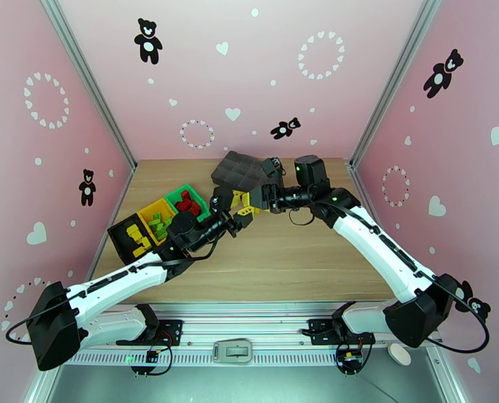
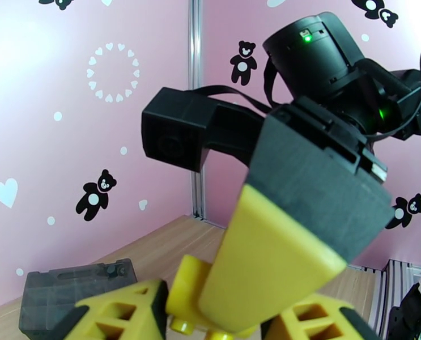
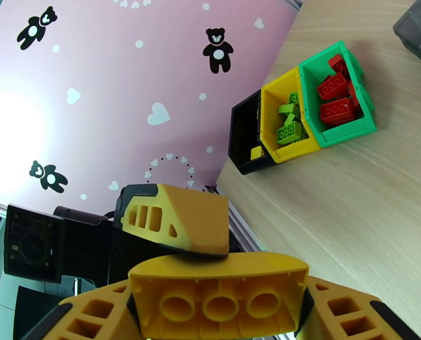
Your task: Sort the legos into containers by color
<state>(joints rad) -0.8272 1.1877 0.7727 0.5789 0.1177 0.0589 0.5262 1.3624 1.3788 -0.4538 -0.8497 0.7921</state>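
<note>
Above the table's middle, a yellow lego [image 3: 218, 279] is caught between the yellow fingers of my right gripper [image 3: 220, 315], its hollow underside facing the right wrist camera. My left gripper [image 1: 242, 221] meets it from the left; one of its fingers [image 3: 176, 222] presses on the brick's top. In the left wrist view the brick [image 2: 183, 298] sits between my left gripper's [image 2: 221, 324] fingers, partly hidden by a right finger [image 2: 267, 262]. At the left stand the containers: a green bin [image 1: 197, 191] of red legos, a yellow bin [image 1: 148, 210] of green legos and a black bin [image 1: 118, 236] holding yellow legos.
A dark grey compartment tray [image 1: 239, 170] lies tilted at the back centre, just behind the two grippers. Pink walls close in the table on three sides. Bare wood stretches between the bins and the arm bases.
</note>
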